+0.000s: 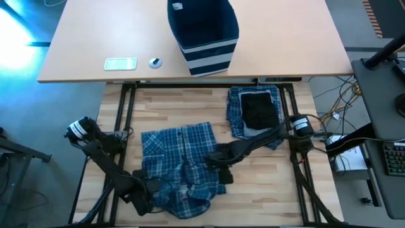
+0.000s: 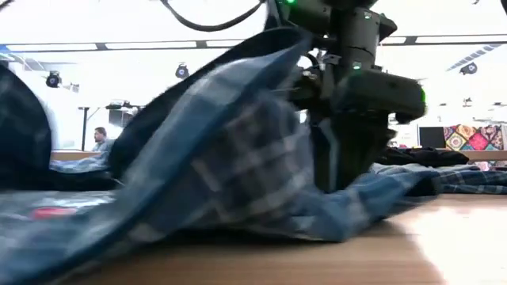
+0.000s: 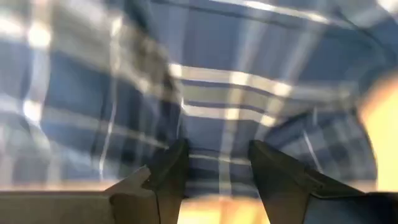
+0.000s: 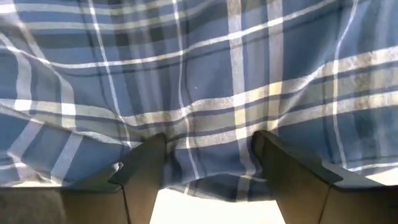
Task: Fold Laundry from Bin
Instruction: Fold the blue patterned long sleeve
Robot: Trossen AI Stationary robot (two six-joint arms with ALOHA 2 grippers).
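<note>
A blue-and-white plaid garment (image 1: pixel 180 161) lies spread on the wooden table top, and its near part is bunched up. In the low view a fold of it (image 2: pixel 238 142) rises in front of a dark arm (image 2: pixel 360 95). My left gripper (image 1: pixel 150 190) is at the garment's near left corner, pointing down. Its fingers stand apart over the plaid cloth (image 3: pixel 217 112). My right gripper (image 1: pixel 223 172) is at the garment's right edge, fingers also apart, with the cloth's edge (image 4: pixel 205 180) between them. The navy striped bin (image 1: pixel 204 31) stands on the pale table beyond. My left gripper (image 3: pixel 217 162) comes at the plaid cloth from above with its fingers apart; I cannot tell whether the tips touch it. My right gripper (image 4: pixel 210 155) slants down over the garment's edge with its fingers on either side of it; I cannot tell whether it touches.
A folded plaid pile with a black piece (image 1: pixel 259 109) on top lies at the far right of the wooden top. A flat white object (image 1: pixel 120 63) and a small round one (image 1: pixel 155 62) lie on the pale table. Bare wood (image 1: pixel 266 190) shows at the near right. A person (image 2: pixel 99 141) sits far behind.
</note>
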